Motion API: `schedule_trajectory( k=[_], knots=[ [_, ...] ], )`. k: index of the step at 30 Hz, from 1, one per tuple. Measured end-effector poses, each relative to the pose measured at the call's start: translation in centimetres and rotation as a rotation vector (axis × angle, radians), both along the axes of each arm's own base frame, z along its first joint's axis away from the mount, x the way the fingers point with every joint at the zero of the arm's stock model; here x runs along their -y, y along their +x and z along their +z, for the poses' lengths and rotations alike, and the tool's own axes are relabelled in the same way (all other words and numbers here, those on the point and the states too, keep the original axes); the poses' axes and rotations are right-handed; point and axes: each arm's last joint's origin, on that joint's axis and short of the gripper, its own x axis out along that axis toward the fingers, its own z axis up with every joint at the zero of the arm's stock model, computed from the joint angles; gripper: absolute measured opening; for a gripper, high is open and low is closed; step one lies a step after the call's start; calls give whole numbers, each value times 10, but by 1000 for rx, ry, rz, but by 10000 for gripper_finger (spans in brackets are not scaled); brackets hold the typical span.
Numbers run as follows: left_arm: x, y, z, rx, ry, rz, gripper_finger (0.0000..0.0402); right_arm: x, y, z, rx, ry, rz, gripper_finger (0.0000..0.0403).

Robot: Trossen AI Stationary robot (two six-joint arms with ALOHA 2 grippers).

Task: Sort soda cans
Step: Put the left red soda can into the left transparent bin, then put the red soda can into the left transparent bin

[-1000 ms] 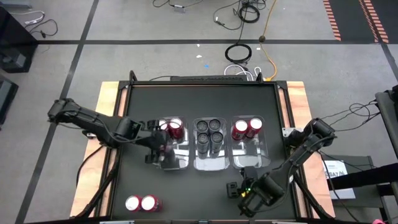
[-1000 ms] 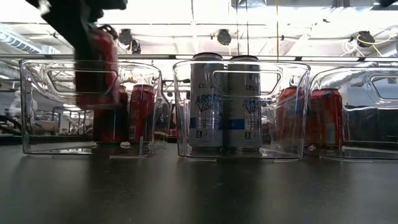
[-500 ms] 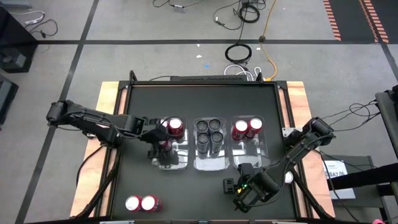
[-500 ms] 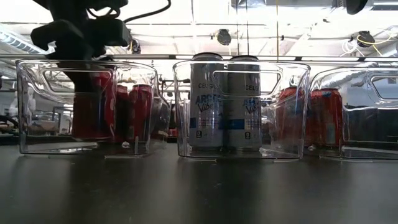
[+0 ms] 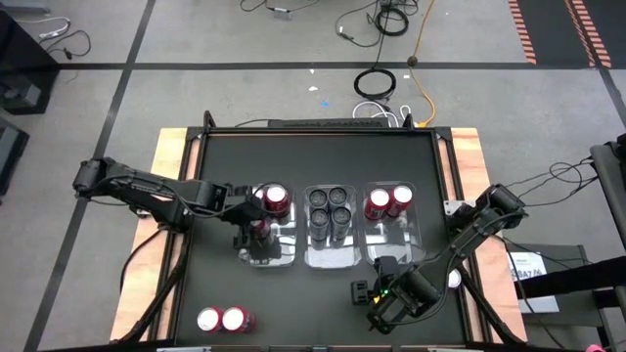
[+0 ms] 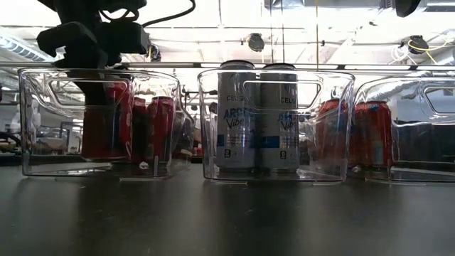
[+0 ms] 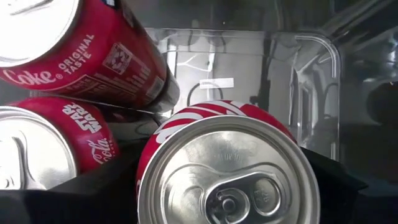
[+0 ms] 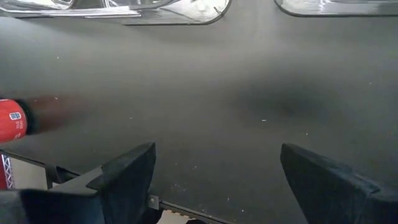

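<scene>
Table [image 5: 318, 147]: dark top, light wooden edges; carries everything listed below.

Bins, clear plastic, three in a row across the middle: left bin [image 5: 286, 256], middle bin [image 5: 329, 259], right bin [image 5: 411, 244].

Left arm: reaches in from the left, its gripper [image 5: 256, 240] lowered into the left bin. It holds a red can [image 7: 227, 168] upright, fingers closed on the can's sides, at the near end of the bin. The low view suggests this can sits at or just above the bin floor; contact cannot be confirmed.

Right arm: waits at the near right of the table, gripper [image 8: 214, 180] spread wide and empty over bare tabletop.

Soda cans, remainder: other red cans in the left bin's far end [image 5: 275, 200]; four dark cans in the middle bin [image 5: 331, 206]; two red in the right bin [image 5: 388, 202]; two red cans unsorted at the near left corner [image 5: 222, 319].

Step in hand, by judgement: placing a red can. Next move calls for spreading the fingers, lifting straight up clear of the bin walls and neighbouring cans, then going to the near-left pair.
</scene>
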Motion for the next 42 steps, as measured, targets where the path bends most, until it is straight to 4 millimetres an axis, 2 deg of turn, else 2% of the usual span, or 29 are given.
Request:
schedule_trajectory(
  k=[17, 22, 26, 32, 39, 42],
  knots=[
    [1, 0, 0, -3, -51, 36, 383, 0, 0, 0, -1, -16, 40, 338],
    [0, -2, 12, -44, -37, 42, 384, 0, 0, 0, -1, -24, 63, 338],
    [0, -2, 32, -58, -9, 55, 385, 0, 0, 0, -2, -33, 91, 338],
    [0, 4, 75, 25, -27, 82, 385, 3, -4, 2, -31, -46, 82, 338],
    [1, 10, 130, 207, -74, 116, 385, 15, -19, 23, -34, -56, 78, 338],
    [1, 11, 143, 274, -90, 122, 385, 21, -29, 30, -72, -89, 91, 338]
  ],
)
